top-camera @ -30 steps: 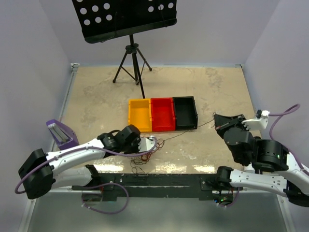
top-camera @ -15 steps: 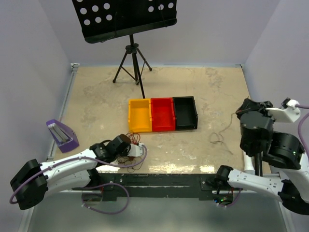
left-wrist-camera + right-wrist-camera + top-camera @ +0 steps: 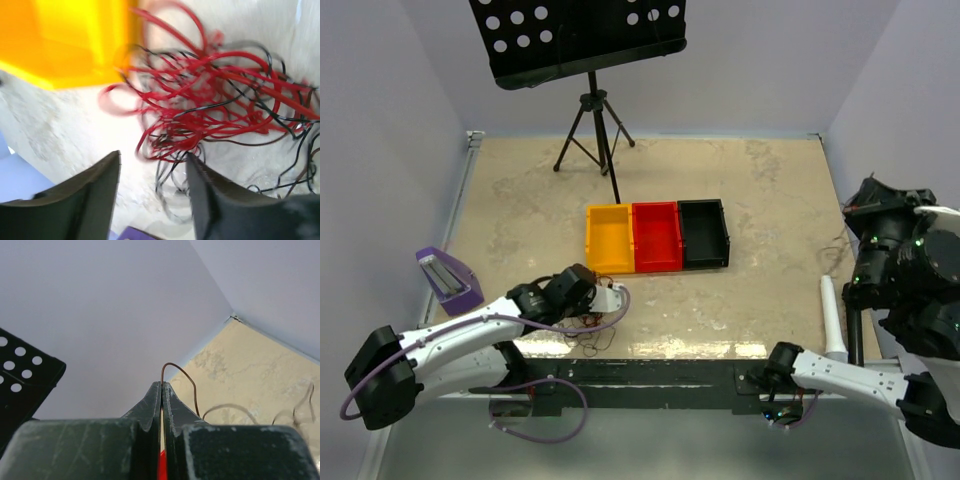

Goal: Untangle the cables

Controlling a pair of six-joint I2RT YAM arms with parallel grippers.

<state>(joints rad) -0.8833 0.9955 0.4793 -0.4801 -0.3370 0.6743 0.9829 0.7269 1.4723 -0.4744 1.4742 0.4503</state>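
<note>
Pulling one brown strand [image 3: 189, 380] free, my right gripper [image 3: 161, 390], pinched on it, has swung to three o'clock; remaining cables [image 3: 210, 100] sit bunched at seven o'clock beneath my spread left gripper [image 3: 153, 170].

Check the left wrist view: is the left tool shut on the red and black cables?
No, the left tool stands open, its fingers wide apart, with the cables bunched mostly ahead of them.

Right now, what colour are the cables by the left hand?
Mostly red, some black cables; left wrist view.
</note>
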